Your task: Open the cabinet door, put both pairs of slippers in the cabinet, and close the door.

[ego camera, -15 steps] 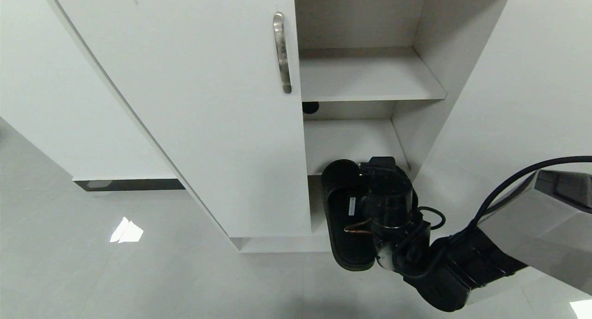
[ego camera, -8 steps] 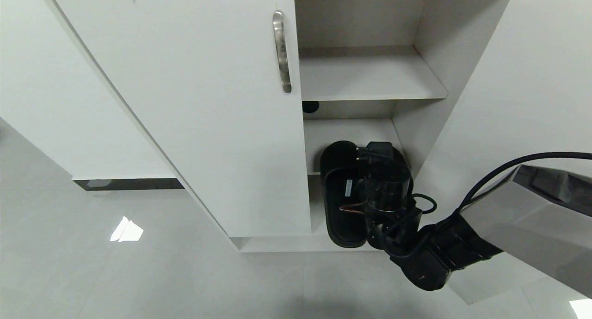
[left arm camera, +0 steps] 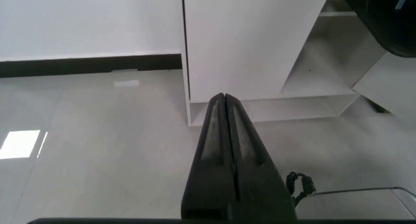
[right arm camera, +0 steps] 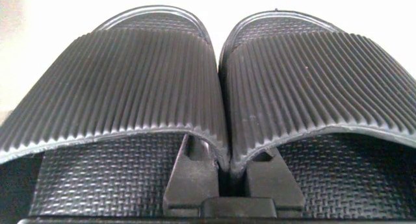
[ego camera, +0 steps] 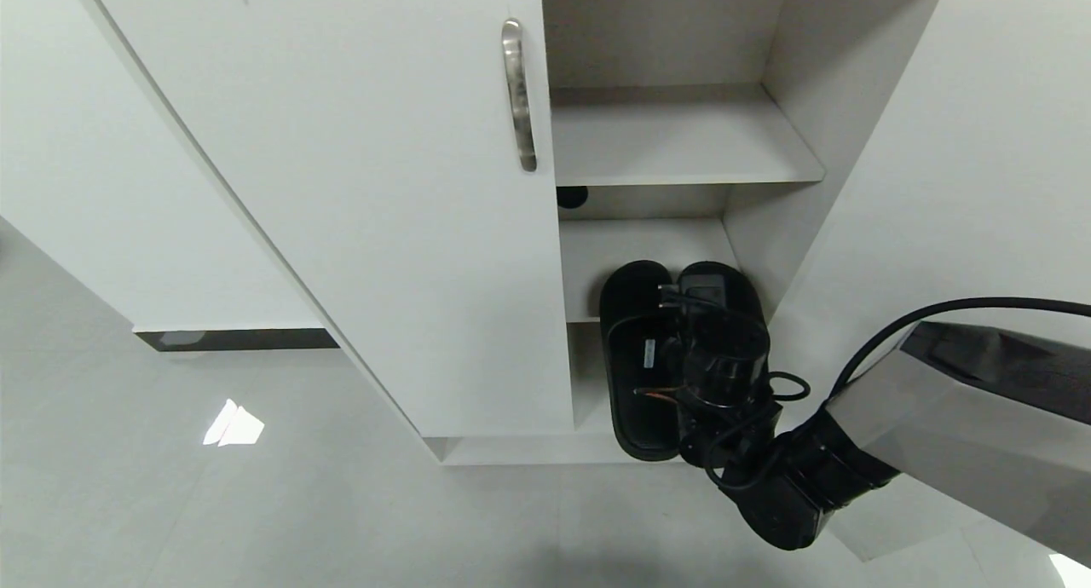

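The black slippers [ego camera: 635,383] are side by side in the right tool [right arm camera: 229,178], with the toes pointing into the cabinet [ego camera: 771,145]. The tool is closed on them: its two fingers [right arm camera: 192,185] go under the ribbed straps [right arm camera: 143,81] and pinch the two inner edges together, so both are carried as one pair. In the head view the toes lie over the front part of the lower shelf [ego camera: 614,243], while the heels stick out in front of the opening, above the bottom of the cabinet. I cannot tell if the soles touch the shelf (the wrist covers the right one for the most part).

The upper shelf [ego camera: 673,136] is bare. Just under it, at the edge of the left door [ego camera: 341,187], there is a small dark round thing [ego camera: 572,198]; what it is I cannot tell. The right door stands open, swung toward the robot's right; the left door is shut, and its metal handle [ego camera: 518,94] is upright near the edge next to the opening.

The left tool [left arm camera: 224,104] is well apart from the slippers. It hangs over the grey floor [left arm camera: 97,133] in front of the cabinet base, with the fingers pressed together and nothing between them. A bright patch of light [ego camera: 233,426] lies on the floor to the left of the door.
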`<state>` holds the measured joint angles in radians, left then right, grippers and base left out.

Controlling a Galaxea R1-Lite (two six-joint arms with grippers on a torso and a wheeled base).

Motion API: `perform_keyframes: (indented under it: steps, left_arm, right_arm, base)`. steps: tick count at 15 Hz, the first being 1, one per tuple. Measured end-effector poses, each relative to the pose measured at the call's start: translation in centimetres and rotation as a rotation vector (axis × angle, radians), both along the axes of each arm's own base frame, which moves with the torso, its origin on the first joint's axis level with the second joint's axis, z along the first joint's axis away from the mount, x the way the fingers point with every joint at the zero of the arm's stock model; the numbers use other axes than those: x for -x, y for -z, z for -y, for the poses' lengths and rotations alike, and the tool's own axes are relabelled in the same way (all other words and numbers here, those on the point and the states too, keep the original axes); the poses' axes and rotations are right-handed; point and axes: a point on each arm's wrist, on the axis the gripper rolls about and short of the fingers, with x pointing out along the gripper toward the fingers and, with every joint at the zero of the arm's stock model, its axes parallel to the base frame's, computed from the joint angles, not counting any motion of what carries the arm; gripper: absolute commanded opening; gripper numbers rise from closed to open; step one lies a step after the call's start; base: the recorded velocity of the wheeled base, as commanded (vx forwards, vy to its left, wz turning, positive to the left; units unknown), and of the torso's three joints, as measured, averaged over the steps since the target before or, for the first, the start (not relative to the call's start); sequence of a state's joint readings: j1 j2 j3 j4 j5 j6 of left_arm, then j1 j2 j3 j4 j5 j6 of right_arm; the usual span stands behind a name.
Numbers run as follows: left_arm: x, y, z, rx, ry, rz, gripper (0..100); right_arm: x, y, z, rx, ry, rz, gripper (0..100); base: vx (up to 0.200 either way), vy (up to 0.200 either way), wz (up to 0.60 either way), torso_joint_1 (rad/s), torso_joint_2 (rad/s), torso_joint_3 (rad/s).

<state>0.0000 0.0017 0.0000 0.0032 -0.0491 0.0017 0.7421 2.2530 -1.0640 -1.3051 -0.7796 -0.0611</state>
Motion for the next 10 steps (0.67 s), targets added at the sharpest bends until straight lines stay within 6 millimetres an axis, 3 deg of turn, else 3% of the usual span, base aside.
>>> perform_keyframes:
  steps: [10]
  left_arm:
    - [0.0,0.0,0.0,-0.001,0.000,0.000,0]
  right_arm:
    - [-0.7,1.8,-0.6,0.017,-0.008,-0.020,0]
  base:
    - [0.200,0.000,0.00,0.001,0.00,0.002]
